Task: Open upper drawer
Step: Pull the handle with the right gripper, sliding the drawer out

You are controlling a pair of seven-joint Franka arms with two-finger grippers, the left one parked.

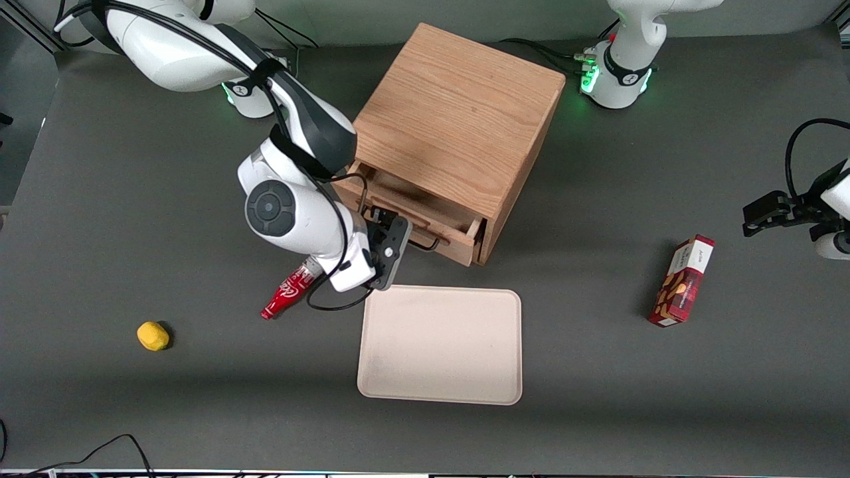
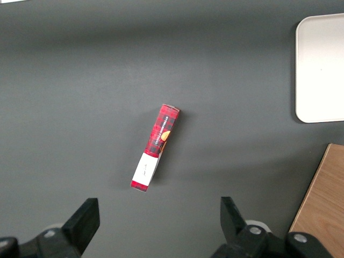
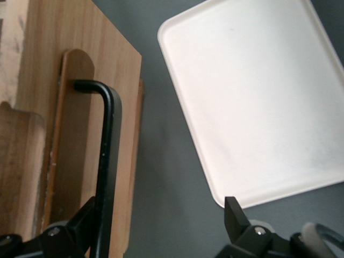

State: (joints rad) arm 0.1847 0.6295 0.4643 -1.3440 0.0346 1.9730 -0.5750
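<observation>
End effector [image 1: 392, 249] of the working right arm is positioned at the front of the upper drawer [image 1: 425, 216], level with the thin black wire handle [image 3: 107, 161]. Its fingers [image 3: 236, 217] are spread apart; in the right wrist view the handle runs just beside one finger, and nothing is clamped between them.

Upper drawer sits partly extended from the light oak cabinet [image 1: 458, 113], with its interior visible below the cabinet top. The cabinet stands on the dark grey table [image 1: 597, 385], midway between the two arms.

Cream tray [image 1: 440, 345] lies flat on the table, nearer to the front camera than the cabinet and just below the end effector. Red bottle [image 1: 287, 292] lies on its side beside the tray, partly covered by the wrist. Yellow object [image 1: 153, 336] rests toward the working arm's end of the table. Red box [image 1: 682, 281] lies toward the parked arm's end.
</observation>
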